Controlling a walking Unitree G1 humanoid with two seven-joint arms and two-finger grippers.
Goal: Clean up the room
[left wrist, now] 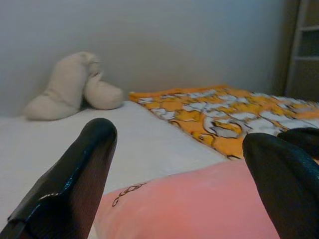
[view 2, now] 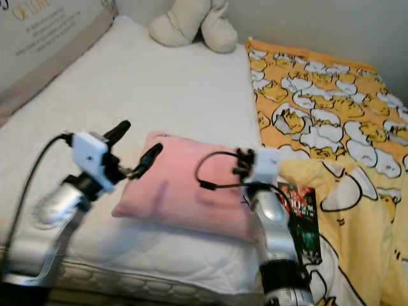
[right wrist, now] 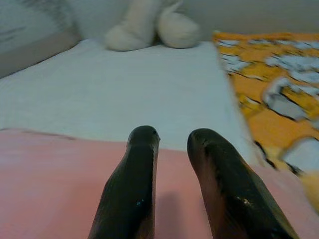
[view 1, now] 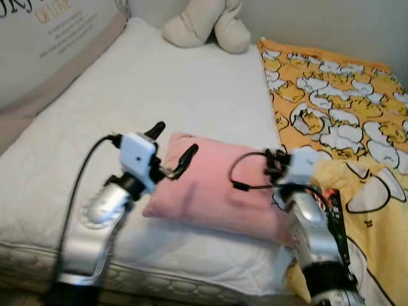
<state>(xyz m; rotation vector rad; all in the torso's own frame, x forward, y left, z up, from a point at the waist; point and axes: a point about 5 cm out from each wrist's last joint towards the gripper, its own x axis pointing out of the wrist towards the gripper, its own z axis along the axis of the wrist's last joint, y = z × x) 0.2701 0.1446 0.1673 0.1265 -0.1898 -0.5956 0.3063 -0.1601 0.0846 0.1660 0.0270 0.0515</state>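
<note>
Pink pillow [view 1: 210, 191]: soft pink fabric, lying flat on the white mattress [view 1: 146, 95] near the bed's front edge, one corner toward my left arm, its right side beside the yellow blanket [view 1: 344, 89].
Left gripper [view 1: 175, 150]: I see it raised at the pillow's left corner, its two black fingers [left wrist: 75, 184] spread wide apart; in the left wrist view the pink fabric sits between them and nothing is pinched.
Right gripper [right wrist: 172, 144]: it hovers over the right part of the pillow; in the right wrist view its fingers [right wrist: 132, 179] stand close together with a narrow gap between the tips, pink fabric under them. They do not touch the pillow.
Blanket: orange-yellow with a white and black cartoon print, spread over the right side of the bed, a paler yellow fold lying next to my right arm.
Plush toy [view 1: 207, 25]: cream-coloured, resting at the far end of the mattress against the wall.
Headboard panel [view 1: 44, 38]: pale, with printed lettering, along the left side of the bed.
Cable [view 1: 245, 169]: a black loop hanging off my right wrist above the pillow.
</note>
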